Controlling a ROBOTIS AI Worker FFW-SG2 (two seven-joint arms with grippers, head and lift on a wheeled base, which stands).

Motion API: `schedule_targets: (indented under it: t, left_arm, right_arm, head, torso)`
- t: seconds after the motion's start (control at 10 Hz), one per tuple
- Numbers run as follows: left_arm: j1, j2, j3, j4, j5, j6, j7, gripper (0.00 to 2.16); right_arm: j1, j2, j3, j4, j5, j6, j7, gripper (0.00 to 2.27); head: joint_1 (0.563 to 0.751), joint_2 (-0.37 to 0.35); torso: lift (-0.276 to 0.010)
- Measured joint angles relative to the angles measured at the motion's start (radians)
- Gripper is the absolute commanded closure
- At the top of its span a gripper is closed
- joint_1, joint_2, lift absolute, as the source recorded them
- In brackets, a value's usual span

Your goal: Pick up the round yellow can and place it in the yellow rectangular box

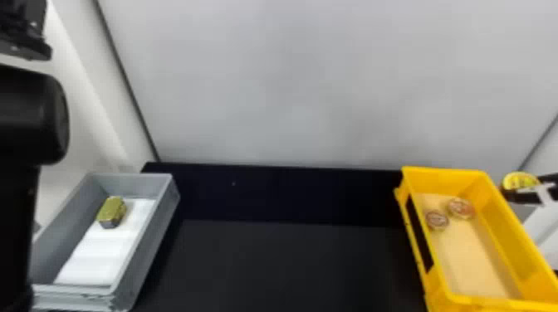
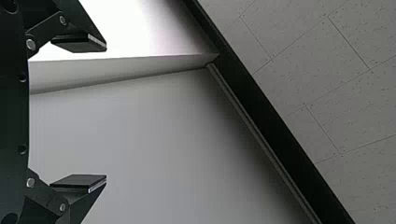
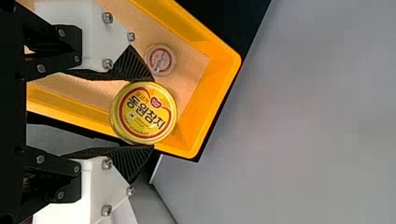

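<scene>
The round yellow can (image 1: 520,181) is grasped by the right gripper (image 1: 533,193), its two fingers (image 3: 133,67) pressed against opposite sides of the rim. In the head view the can is seen at the far right, held raised at the far right corner of the yellow rectangular box (image 1: 510,232) – the can has not been placed inside. Its printed lid is turned toward the right wrist camera, and one end of the box is seen behind it there.

Two small round tins (image 1: 436,220) (image 1: 461,208) are held in the box, near its far end, on a tan base (image 1: 469,257). The left gripper (image 1: 25,33) is raised at the upper left, released – its fingers (image 2: 79,43) are spread well apart, with nothing held between them.

At the left, a gold-topped block (image 1: 111,211) is set in a grey box (image 1: 157,232), partly on a white sheet (image 1: 99,257). Between the two boxes a black tabletop (image 1: 282,265) is seen, with a pale panel (image 1: 311,83) behind it
</scene>
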Motion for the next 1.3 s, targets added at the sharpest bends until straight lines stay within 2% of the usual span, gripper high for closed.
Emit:
schedule_targets:
  t: [0.2, 0.6, 0.9, 1.3]
  left_arm:
    - [-0.006, -0.001, -0.003, 0.000, 0.000, -0.002, -0.003, 0.26]
    - [-0.015, -0.002, -0.007, 0.000, -0.002, -0.008, -0.015, 0.26]
    - [-0.017, -0.001, -0.005, -0.002, -0.002, -0.014, -0.019, 0.26]
    - [-0.017, 0.000, -0.002, -0.007, -0.003, -0.021, -0.025, 0.26]
  right_arm:
    - [-0.002, 0.020, -0.041, 0.080, -0.086, -0.017, -0.103, 0.62]
    - [-0.003, 0.019, -0.033, 0.216, -0.356, -0.038, -0.271, 0.62]
    - [0.000, 0.017, -0.027, 0.313, -0.433, -0.055, -0.312, 0.62]
    - [0.011, 0.018, 0.003, 0.396, -0.476, -0.071, -0.323, 0.62]
  head:
    - [0.663, 0.054]
    - [0.663, 0.054]
    - [0.663, 0.054]
    - [0.663, 0.054]
  torso:
    - [-0.010]
    - [-0.010]
    - [-0.010]
    - [-0.010]
